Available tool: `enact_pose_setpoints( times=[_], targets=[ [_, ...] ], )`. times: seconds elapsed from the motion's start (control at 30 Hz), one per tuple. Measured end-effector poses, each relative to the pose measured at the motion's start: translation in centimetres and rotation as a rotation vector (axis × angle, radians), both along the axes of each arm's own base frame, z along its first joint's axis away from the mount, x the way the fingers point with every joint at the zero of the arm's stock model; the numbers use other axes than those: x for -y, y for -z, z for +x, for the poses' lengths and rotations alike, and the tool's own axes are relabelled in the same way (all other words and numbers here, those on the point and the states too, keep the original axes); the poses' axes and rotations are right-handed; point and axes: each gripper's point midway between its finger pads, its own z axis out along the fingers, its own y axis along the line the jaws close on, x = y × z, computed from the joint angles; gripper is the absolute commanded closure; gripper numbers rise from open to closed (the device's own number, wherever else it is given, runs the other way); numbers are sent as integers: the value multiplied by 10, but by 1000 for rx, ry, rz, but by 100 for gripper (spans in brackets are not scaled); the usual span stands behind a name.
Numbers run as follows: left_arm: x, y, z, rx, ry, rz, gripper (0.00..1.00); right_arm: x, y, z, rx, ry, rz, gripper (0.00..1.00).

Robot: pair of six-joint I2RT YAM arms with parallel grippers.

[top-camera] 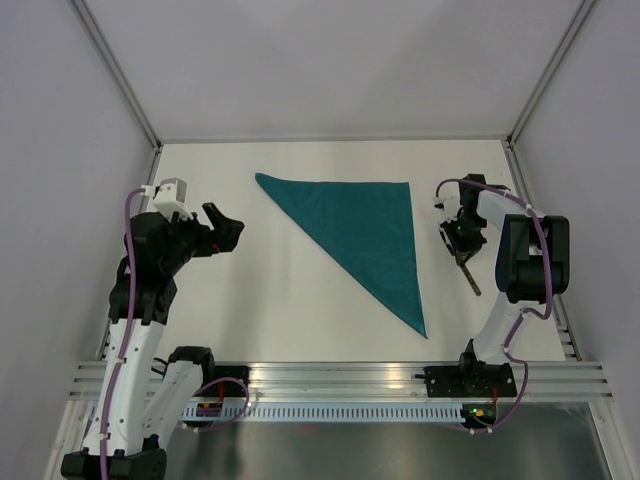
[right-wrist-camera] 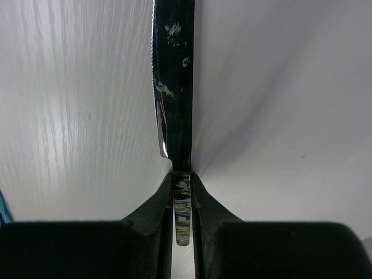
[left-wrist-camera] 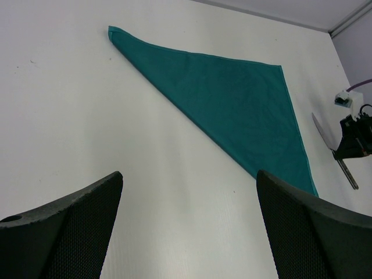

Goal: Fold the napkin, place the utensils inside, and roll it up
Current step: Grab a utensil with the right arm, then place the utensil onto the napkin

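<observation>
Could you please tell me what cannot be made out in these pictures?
Top view: the blade of the knife is hidden under the right end effector.
Left wrist view: the near corner of the napkin sits behind the left end effector.
Right wrist view: the knife handle is mostly buried inside the grip, and the napkin is cut off by the left edge.

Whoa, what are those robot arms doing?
They are wrapping a knife in a cloth. The teal napkin lies flat on the white table, already folded into a triangle. To its right, the right gripper pinches a small knife between its fingers. The left gripper hangs open to the left of the napkin, holding nothing. The knife is not on the napkin yet, and nothing is rolled up.
</observation>
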Motion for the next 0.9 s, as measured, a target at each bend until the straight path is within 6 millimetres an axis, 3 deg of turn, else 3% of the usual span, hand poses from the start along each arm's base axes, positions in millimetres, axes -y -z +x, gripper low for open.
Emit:
enact_pose_setpoints(
  times=[0.13,0.27,0.6,0.9],
  targets=[
    [0,4,1,-13,0,1,0,0,-5,41,116,18,6,100],
    [0,7,3,-24,0,1,0,-3,-13,60,177,23,20,100],
    [0,9,4,-33,0,1,0,-13,-30,75,216,10,62,100],
    [0,11,5,-41,0,2,0,-36,-77,96,284,-64,106,100]
  ],
)
